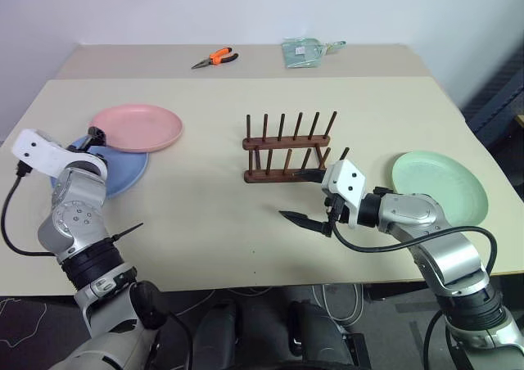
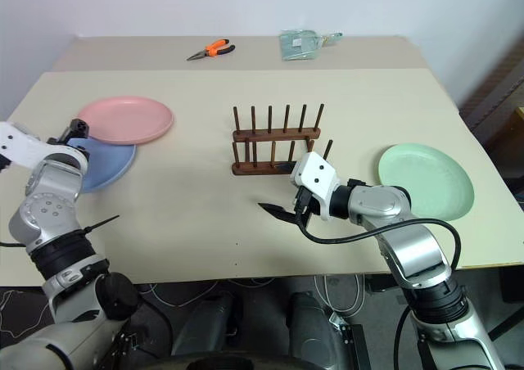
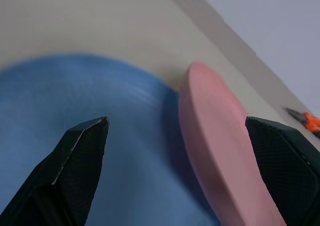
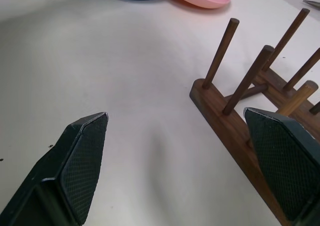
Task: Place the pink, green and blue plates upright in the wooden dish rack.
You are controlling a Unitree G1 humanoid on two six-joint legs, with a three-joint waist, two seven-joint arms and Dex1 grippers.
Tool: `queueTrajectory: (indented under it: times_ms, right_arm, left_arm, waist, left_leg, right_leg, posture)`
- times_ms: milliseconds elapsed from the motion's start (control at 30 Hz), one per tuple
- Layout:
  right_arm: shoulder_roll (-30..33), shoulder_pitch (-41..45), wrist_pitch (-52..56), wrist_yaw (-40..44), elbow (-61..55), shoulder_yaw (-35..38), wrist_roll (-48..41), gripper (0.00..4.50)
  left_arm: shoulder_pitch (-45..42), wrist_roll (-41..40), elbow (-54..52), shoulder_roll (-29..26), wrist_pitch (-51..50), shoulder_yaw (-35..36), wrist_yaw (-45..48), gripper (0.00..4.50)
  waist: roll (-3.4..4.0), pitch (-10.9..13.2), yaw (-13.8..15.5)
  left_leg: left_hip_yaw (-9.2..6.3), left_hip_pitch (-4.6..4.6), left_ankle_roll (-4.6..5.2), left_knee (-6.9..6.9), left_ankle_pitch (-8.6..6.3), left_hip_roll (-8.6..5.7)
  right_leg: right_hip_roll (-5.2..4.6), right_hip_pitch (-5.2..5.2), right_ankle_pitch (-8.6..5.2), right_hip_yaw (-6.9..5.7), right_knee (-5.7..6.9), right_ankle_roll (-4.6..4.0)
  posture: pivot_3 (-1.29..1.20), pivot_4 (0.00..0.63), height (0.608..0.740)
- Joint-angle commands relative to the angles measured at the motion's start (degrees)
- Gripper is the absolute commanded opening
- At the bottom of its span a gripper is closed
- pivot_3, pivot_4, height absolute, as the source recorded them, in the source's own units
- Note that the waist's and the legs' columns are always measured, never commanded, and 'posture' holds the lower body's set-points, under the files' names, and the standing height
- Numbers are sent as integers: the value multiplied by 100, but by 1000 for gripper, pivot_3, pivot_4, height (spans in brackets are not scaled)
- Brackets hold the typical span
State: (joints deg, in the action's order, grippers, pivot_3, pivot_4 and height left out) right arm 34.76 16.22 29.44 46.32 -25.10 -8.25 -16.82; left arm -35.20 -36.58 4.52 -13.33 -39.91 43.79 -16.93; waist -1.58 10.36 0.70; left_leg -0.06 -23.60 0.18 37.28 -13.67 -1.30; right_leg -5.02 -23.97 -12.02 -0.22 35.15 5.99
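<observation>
A beige desk (image 1: pixel 205 223) stands against a plain white wall (image 1: pixel 164 10). Cables (image 1: pixel 24 313) lie on the grey floor below.

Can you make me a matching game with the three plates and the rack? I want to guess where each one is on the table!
Things:
1. pink plate
2. blue plate
3. green plate
4. wooden dish rack

Places:
A. alone on the table's right side, lying flat
B. in the middle of the table, with no plate in it
C. on the left, its edge lying over another plate
D. on the left, partly under another plate

Pairs: 1-C, 2-D, 3-A, 4-B
</observation>
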Motion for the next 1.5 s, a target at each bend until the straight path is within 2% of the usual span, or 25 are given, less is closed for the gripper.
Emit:
queueTrajectory:
  times_ms: [33, 100, 233, 267, 333, 367, 500, 633, 700, 833, 933, 1067, 1100, 1167, 1267, 1300, 1367, 1400, 1500]
  right_arm:
    - [-38, -10, -171, -129, -238, 47, 65, 4478]
    - [-60, -21, -235, -213, -230, 51, 128, 4500]
    - [-81, 10, -81, -258, -279, 159, -56, 4500]
    - [-68, 13, -9, -256, -309, 225, -141, 4500]
    - [-15, -1, 53, -256, -371, 306, -220, 4500]
    - [11, -11, 57, -260, -401, 335, -225, 4500]
    - [98, 184, -107, -365, -478, 447, -76, 4500]
    - [-66, 915, -648, -686, -266, 314, 456, 4500]
    - [-74, 1323, -1062, -891, 32, 129, 987, 4500]
    - [79, 1848, -2119, -1059, 640, -350, 2079, 4500]
    - [259, 2068, -2951, -1283, 1201, -784, 3104, 4500]
    - [272, 2215, -3413, -1754, 1768, -923, 3993, 4500]
    - [253, 2234, -3456, -1855, 1861, -903, 4134, 3974]
    - [243, 2250, -3559, -2001, 1983, -876, 4382, 3233]
    - [231, 2196, -3649, -2113, 2064, -828, 4564, 1776]
    - [234, 2173, -3681, -2144, 2077, -814, 4614, 1207]
    - [239, 2121, -3754, -2209, 2079, -796, 4726, 129]
    - [234, 2087, -3782, -2245, 2071, -787, 4788, 0]
    - [229, 1970, -3807, -2313, 2020, -757, 4912, 0]
  left_arm:
    - [-341, -380, 350, -192, -61, 48, 200, 4251]
    - [-496, -548, 698, -239, -69, 112, 254, 3786]
    - [-623, -727, 955, -274, 117, 212, 238, 1781]
    - [-628, -793, 907, -272, 164, 202, 311, 1151]
    - [-585, -952, 676, -239, 237, 139, 524, 197]
    - [-547, -1024, 537, -214, 255, 94, 621, 85]
    - [-257, -1132, -390, -121, 196, -522, 1165, 85]
    - [-220, -1267, -1326, 147, -47, -1429, 1444, 85]
    - [-266, -1219, -1684, 242, -146, -1972, 1601, 85]
    - [-397, -1165, -1927, 527, -203, -2598, 1545, 85]
    - [-562, -1228, -1959, 845, -240, -2868, 1388, 85]
    - [-607, -1355, -1982, 1034, -319, -3014, 1353, 85]
    - [-590, -1405, -1995, 1051, -364, -3038, 1377, 0]
    - [-541, -1463, -2013, 1033, -440, -3068, 1406, 0]
    - [-413, -1542, -1998, 1015, -550, -3053, 1452, 0]
    - [-379, -1602, -1986, 1032, -583, -3028, 1447, 789]
    - [-328, -1749, -1962, 1058, -657, -2980, 1423, 1604]
    - [-314, -1816, -1947, 1082, -663, -2952, 1401, 2128]
    - [-337, -1825, -1918, 1136, -432, -2831, 1356, 3602]
  waist:
    - [-2, 0, -1]
    - [-2, 0, -2]
    - [-2, 0, -23]
    - [-3, 1, -24]
    - [-6, 3, -13]
    - [-9, 3, -11]
    - [-10, 3, -7]
    - [-10, 4, 3]
    - [-11, 4, 4]
    - [-11, 4, -6]
    - [-10, 4, -20]
    - [-10, 5, -26]
    - [-10, 5, -26]
    - [-11, 5, -26]
    - [-11, 5, -26]
    - [-11, 5, -27]
    - [-13, 6, -18]
    - [-9, 8, -11]
    - [-9, 11, -9]
  left_leg:
    - [0, 0, 0, 0, 0, 0]
    - [0, 1, -1, -1, 1, 0]
    - [2, 1, -2, -2, 1, 1]
    - [1, 1, -2, -3, 1, 2]
    - [1, 1, -2, -3, 1, 3]
    - [1, 0, -2, -3, 1, 2]
    - [2, -1, -6, -5, 0, 2]
    - [3, -1, -10, -2, 1, 1]
    - [3, -2, -10, -2, 2, 0]
    - [5, -1, -10, -9, 2, -1]
    - [8, -1, -9, -11, 3, -1]
    - [11, -1, -9, -10, 4, -1]
    - [11, -1, -9, -10, 4, -1]
    - [11, -1, -9, -10, 4, 0]
    - [10, -1, -9, -10, 4, 0]
    - [10, -1, -9, -10, 4, 0]
    - [9, -1, -9, -9, 5, 0]
    - [8, -2, -9, -9, 5, 0]
    - [9, -2, -9, -9, 5, -2]
  right_leg:
    - [1, 0, 0, 0, 0, 0]
    - [2, -1, 0, 0, 2, 0]
    - [3, -2, 0, 0, 1, -1]
    - [3, -2, 0, 0, 1, 0]
    - [3, -3, 0, 0, 1, -1]
    - [2, -3, 0, 0, 1, -1]
    - [-2, -3, 0, 1, -1, -1]
    - [-3, -2, -1, 2, -3, -10]
    - [-3, -2, -4, 2, -4, -17]
    - [-1, -3, -5, 2, -7, -18]
    - [2, -7, -5, 3, -4, -17]
    - [3, -7, -5, 4, -5, -17]
    - [3, -7, -5, 4, -4, -17]
    - [3, -7, -5, 4, -4, -17]
    - [4, -7, -5, 4, -5, -17]
    - [4, -7, -5, 4, -5, -17]
    - [5, -6, -5, 4, -4, -17]
    - [5, -6, -6, 4, -5, -18]
    - [3, -5, -6, 6, -6, -19]
  posture:
    - [0, 150, 738]
    - [0, 150, 738]
    - [0, 150, 738]
    - [0, 150, 738]
    - [0, 150, 738]
    - [0, 150, 738]
    - [0, 150, 738]
    - [0, 150, 738]
    - [0, 150, 738]
    - [0, 150, 738]
    - [0, 150, 738]
    - [0, 150, 738]
    - [0, 150, 738]
    - [0, 150, 738]
    - [0, 150, 738]
    - [0, 150, 738]
    - [0, 150, 738]
    - [0, 150, 738]
    - [0, 150, 738]
